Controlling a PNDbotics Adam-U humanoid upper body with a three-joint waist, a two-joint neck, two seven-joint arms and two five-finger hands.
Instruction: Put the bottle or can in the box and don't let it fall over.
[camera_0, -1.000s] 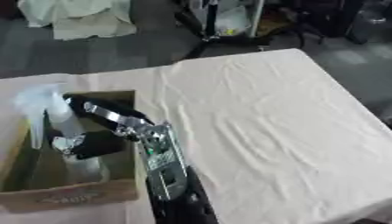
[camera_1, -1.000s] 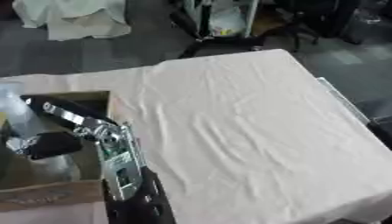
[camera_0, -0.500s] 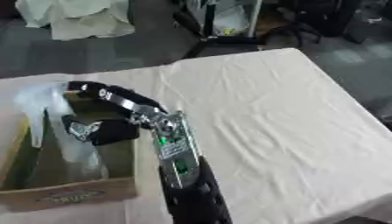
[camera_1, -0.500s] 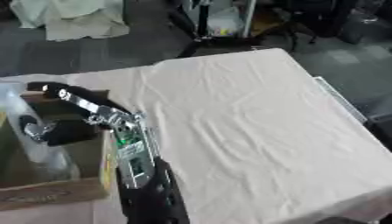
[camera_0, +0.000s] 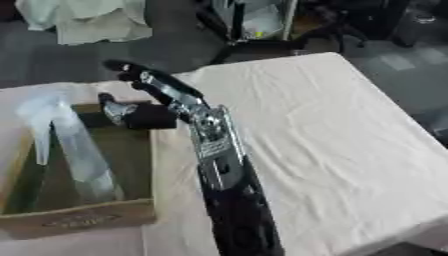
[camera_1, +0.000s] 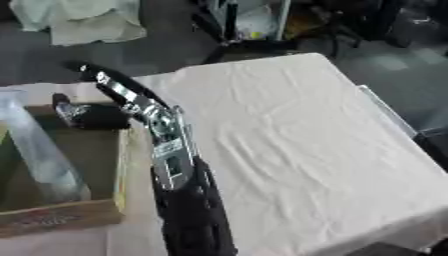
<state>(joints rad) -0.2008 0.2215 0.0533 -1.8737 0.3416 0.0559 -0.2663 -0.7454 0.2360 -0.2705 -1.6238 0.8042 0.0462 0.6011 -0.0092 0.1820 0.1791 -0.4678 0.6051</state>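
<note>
Box (camera_0: 79, 217) at table's (camera_0: 332, 130) left edge, bottle (camera_0: 74, 150) inside

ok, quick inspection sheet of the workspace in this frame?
Surface: cream wrinkled tablecloth covers the table.
Job's things: open brown cardboard box at table's left; clear plastic bottle inside it, leaning.
Clutter: nothing seen on the cloth.
Robot hands: right robot hand above the box's far end, apart from the bottle, fingers open; left not in view.
Cables: nothing seen.
Surroundings: pale crumpled sheet on dark floor beyond the table.

The hand (camera_0: 131, 114) over the box (camera_0: 80, 218) is open and empty.
</note>
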